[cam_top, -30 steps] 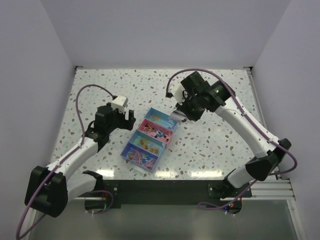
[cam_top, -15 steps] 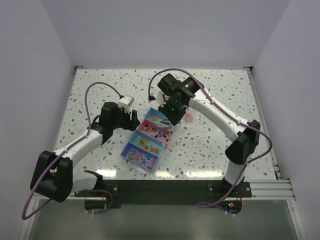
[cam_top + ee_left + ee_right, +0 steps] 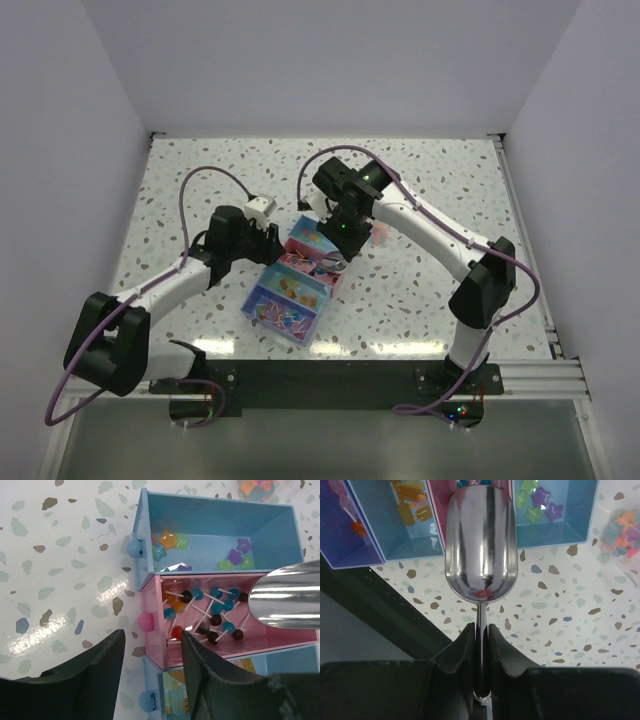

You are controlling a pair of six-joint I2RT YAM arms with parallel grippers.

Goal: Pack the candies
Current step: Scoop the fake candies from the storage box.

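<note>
A four-compartment tray (image 3: 256,297) holds the candies (image 3: 296,291): star sweets (image 3: 170,541) in the blue end bin, lollipops (image 3: 205,611) in the pink bin, and orange and yellow pieces further down. My right gripper (image 3: 345,230) is shut on the handle of a metal scoop (image 3: 481,545). The scoop bowl looks empty and hangs over the pink bin (image 3: 287,597). My left gripper (image 3: 150,675) is open and straddles the tray's left wall at the pink bin's corner, one finger (image 3: 210,680) inside and the other outside. In the top view it (image 3: 272,240) sits at the tray's left edge.
A clear bag of mixed candies (image 3: 378,232) lies on the table just right of the tray; it also shows in the right wrist view (image 3: 620,535). The black front rail (image 3: 365,595) runs along the table's near edge. White walls enclose the speckled table.
My right arm has swung left and brought the scoop from the bag side to over the tray. My left gripper has moved right to the tray's left wall.
</note>
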